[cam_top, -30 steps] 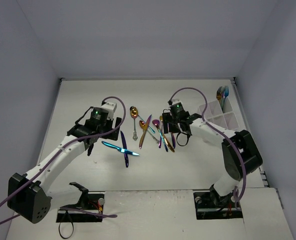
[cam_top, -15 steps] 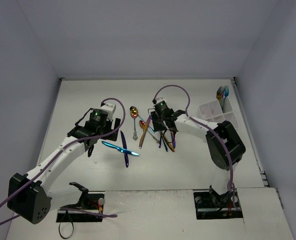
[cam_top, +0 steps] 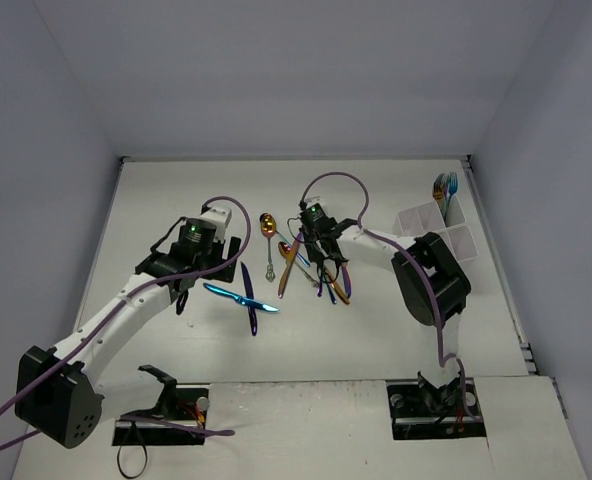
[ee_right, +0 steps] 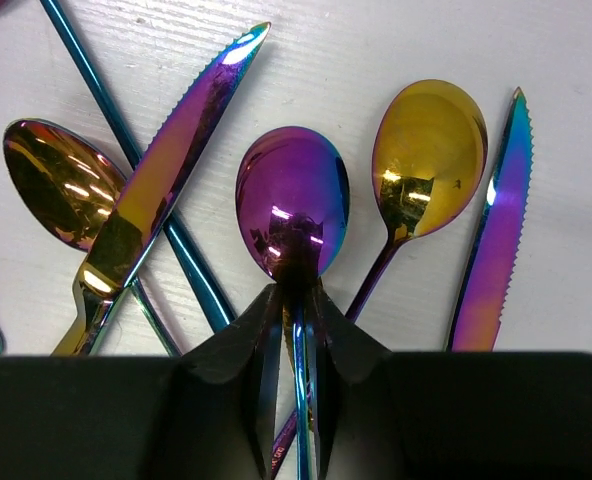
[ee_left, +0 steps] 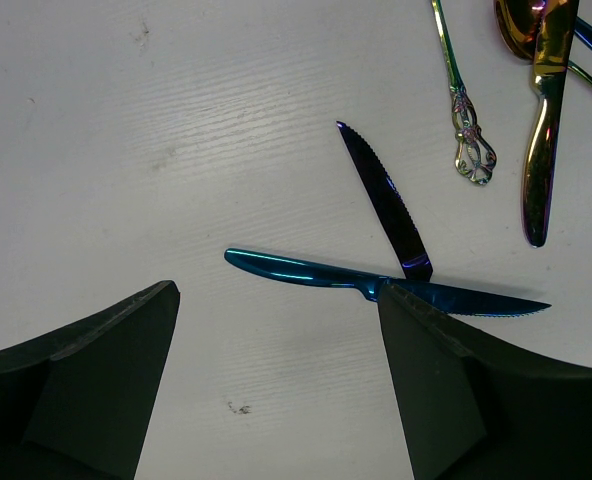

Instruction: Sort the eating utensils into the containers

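The right gripper (ee_right: 296,345) pinches the purple spoon (ee_right: 292,210) at its neck, with the bowl just ahead of the fingertips and a gold spoon (ee_right: 428,155) beside it. The left gripper (ee_left: 276,390) is spread wide and empty, with a teal knife (ee_left: 306,270) just ahead.
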